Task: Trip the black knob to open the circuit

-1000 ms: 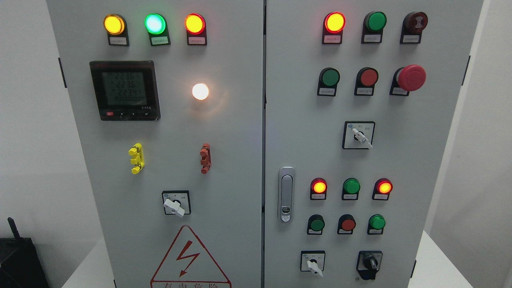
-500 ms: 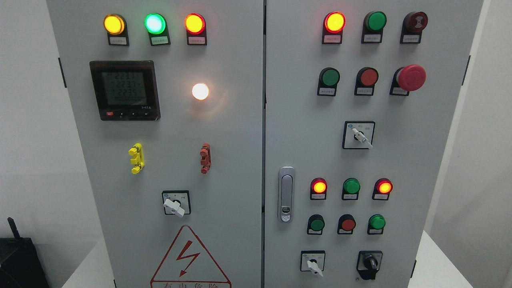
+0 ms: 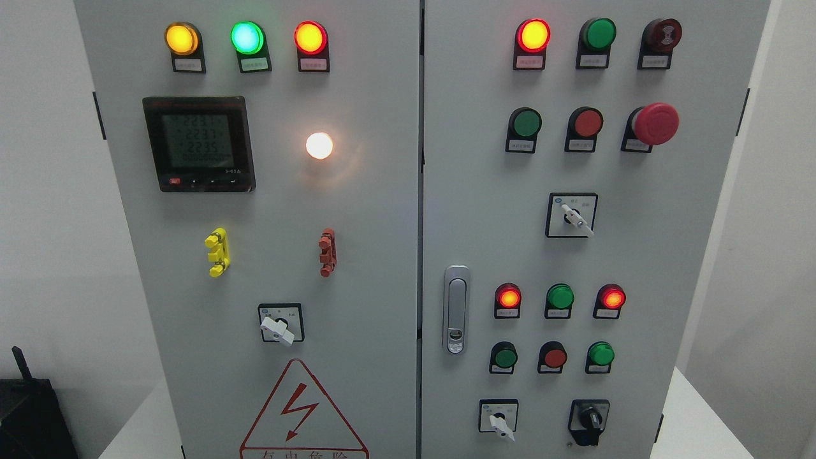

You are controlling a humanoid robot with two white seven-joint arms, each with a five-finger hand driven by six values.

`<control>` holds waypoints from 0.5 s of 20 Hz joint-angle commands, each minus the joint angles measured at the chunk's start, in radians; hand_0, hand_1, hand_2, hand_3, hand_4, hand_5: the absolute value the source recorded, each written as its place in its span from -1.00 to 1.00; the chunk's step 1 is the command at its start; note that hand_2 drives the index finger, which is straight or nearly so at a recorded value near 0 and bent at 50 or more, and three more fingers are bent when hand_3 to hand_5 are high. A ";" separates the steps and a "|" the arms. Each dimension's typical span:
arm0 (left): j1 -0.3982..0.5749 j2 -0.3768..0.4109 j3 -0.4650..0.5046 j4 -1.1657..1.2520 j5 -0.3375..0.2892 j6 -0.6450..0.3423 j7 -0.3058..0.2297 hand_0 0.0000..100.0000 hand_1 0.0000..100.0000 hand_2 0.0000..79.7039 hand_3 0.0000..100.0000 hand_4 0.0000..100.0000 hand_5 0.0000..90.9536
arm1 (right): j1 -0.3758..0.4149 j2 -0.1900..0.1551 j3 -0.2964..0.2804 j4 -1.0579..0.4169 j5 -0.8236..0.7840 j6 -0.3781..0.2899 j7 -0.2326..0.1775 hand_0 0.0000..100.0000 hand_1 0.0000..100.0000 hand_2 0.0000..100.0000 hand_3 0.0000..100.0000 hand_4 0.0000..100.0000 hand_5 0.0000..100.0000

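Nothing on the cabinet (image 3: 395, 255) has moved over the last second; only the meter (image 3: 199, 144) digits flicker and the lamps stay lit as before. Judgement: the task has not started. Black knob (image 3: 590, 421) sits at the lower right of the right door, right of a white-handled switch (image 3: 499, 422), its pointer roughly upright. Neither hand is in view, so their state cannot be told, nor the knob's offset from them; a reach from below the picture is likely needed.
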 commanded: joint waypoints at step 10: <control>0.000 0.000 0.001 -0.016 0.000 0.000 0.000 -0.76 -0.22 -1.00 -1.00 -1.00 -1.00 | -0.104 -0.038 -0.026 -0.433 -0.094 0.120 -0.061 -1.00 -1.00 -1.00 0.67 0.64 0.75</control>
